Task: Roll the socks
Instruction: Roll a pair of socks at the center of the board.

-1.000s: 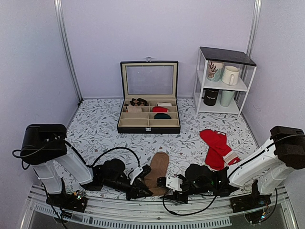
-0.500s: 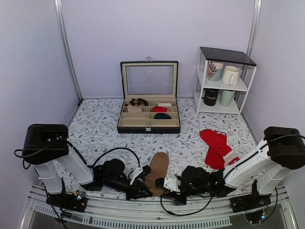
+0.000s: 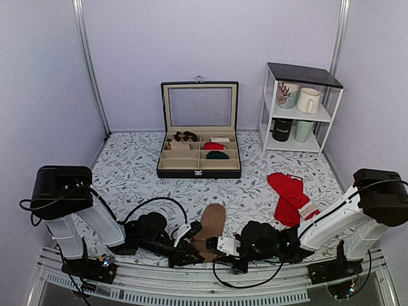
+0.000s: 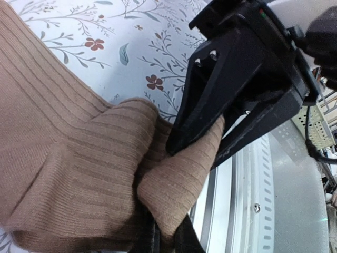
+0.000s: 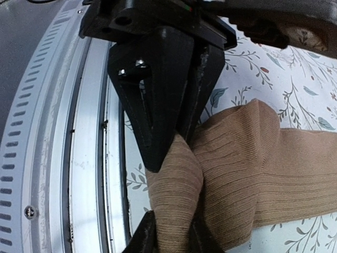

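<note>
Floral table [image 3: 127,166]: the black mug [image 3: 281,130] at 2 o'clock bears writing too small to read. At 6 o'clock lie the socks [image 3: 211,223]; the left gripper [image 4: 167,240] pinches and the right gripper [image 5: 169,232] is still closing on their folded near end.

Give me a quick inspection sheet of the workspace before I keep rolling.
Surface: floral cloth, lying flat.
Job's things: tan socks, stacked lengthwise, near end bunched up.
Clutter: red socks at right; open box with small rolls at back; shelf of mugs.
Grippers: left gripper shut on the tan socks' near end; right gripper still closing on the same end.
Cables: black cable looped over the cloth at left; second cable sagging over the metal rail at right.
Surroundings: pale walls; nothing else seen.
</note>
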Controlling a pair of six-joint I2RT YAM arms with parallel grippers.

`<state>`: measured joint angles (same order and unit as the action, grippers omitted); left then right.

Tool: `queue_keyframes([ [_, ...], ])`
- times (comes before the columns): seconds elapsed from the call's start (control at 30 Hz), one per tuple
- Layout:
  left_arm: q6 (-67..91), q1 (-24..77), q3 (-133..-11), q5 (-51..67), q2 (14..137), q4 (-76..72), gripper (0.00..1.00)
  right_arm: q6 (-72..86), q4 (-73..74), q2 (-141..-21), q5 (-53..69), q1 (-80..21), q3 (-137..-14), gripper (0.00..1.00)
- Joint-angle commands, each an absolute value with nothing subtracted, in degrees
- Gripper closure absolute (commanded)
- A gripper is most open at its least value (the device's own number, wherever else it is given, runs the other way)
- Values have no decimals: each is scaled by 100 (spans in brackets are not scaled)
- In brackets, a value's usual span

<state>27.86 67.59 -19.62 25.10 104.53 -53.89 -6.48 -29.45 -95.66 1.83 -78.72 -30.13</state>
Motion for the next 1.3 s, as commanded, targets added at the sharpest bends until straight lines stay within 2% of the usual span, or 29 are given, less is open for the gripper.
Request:
queue_keyframes([
  [0.0,2873,6778,-1730,2619,10933,-4003,100,-532,-2865,-9765,490,-7891,-3158,86],
  [0.1,2853,6776,-1738,2423,10847,-3933,98,-368,-2806,-9870,671,-7883,-3185,92],
  [0.23,2597,6816,-1717,1798,10119,-3622,74,144,-2673,-9894,1249,-7694,-3122,92],
  [0.3,2367,6987,-1730,1263,9343,-3256,38,553,-2488,-9932,1590,-7517,-3126,92],
  [0.33,2201,7115,-1742,970,8948,-3121,27,692,-2398,-9972,1794,-7422,-3137,92],
  [0.37,2019,7263,-1745,707,8616,-3005,20,885,-2272,-10020,2019,-7310,-3175,92],
  [0.43,1663,7513,-1743,367,7988,-2858,13,1129,-2159,-10095,2364,-7135,-3207,92],
  [0.6,1161,7777,-1636,186,7483,-2913,11,1692,-2068,-10431,3335,-6599,-3350,92],
  [0.83,801,7839,-1720,204,8253,-3676,11,2195,-1847,-11175,4328,-6063,-3647,91],
  [1.03,474,7840,-2063,257,8878,-3822,12,2410,-1751,-11459,4447,-5954,-3689,91],
  [1.27,327,7835,-2137,284,9007,-4032,14,2429,-1683,-11622,4492,-5921,-3694,91],
])
